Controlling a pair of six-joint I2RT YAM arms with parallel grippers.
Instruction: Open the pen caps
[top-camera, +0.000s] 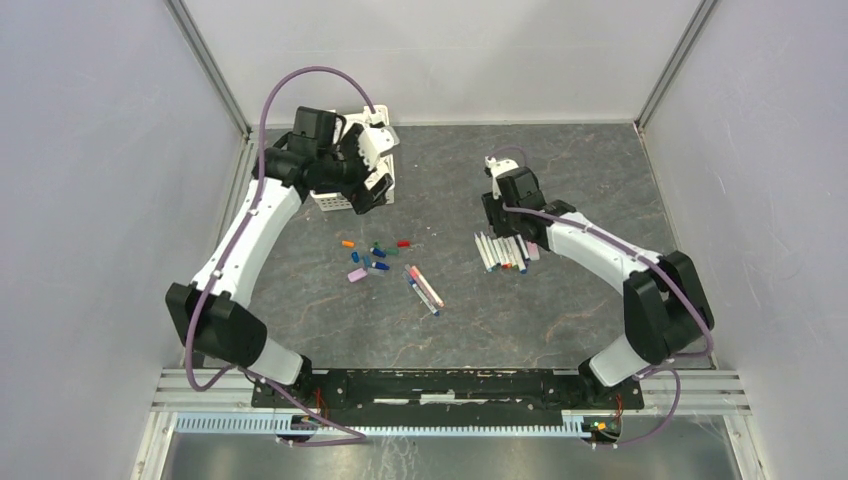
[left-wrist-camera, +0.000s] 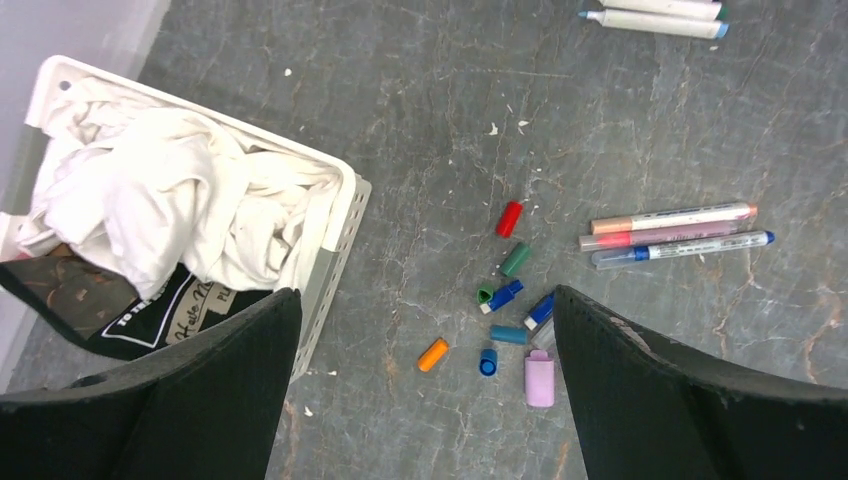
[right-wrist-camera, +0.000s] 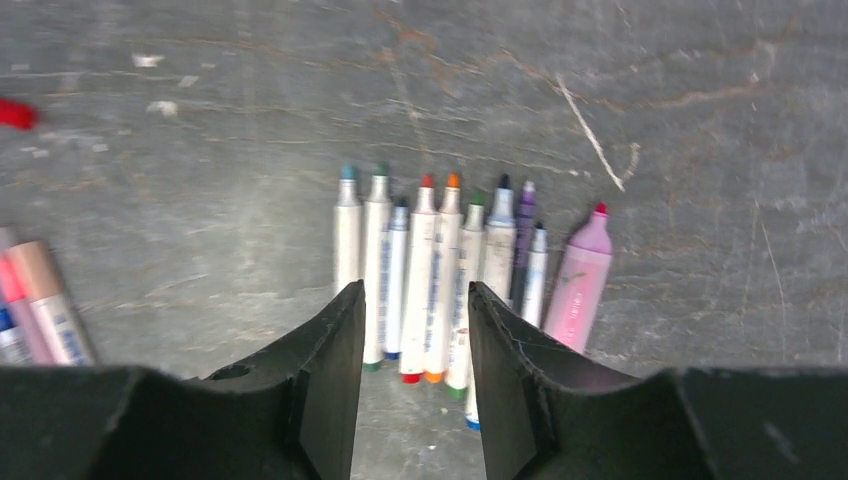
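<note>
Several loose pen caps lie in a cluster (top-camera: 372, 258) on the grey table: red (left-wrist-camera: 509, 219), green (left-wrist-camera: 514, 260), orange (left-wrist-camera: 432, 354), blue (left-wrist-camera: 488, 362), teal (left-wrist-camera: 508, 335) and a larger pink one (left-wrist-camera: 539, 379). My left gripper (left-wrist-camera: 425, 295) is open wide and empty, high above the caps and beside the basket (top-camera: 368, 190). My right gripper (right-wrist-camera: 415, 290) is open and empty, hovering over a row of white pens with bare coloured tips (right-wrist-camera: 440, 260); it also shows in the top view (top-camera: 497, 215).
A white slotted basket (left-wrist-camera: 340, 250) with white cloth stands at the back left. Three pens (left-wrist-camera: 670, 235) lie side by side right of the caps. A thick pink marker (right-wrist-camera: 580, 285) ends the row. Grey walls enclose the table.
</note>
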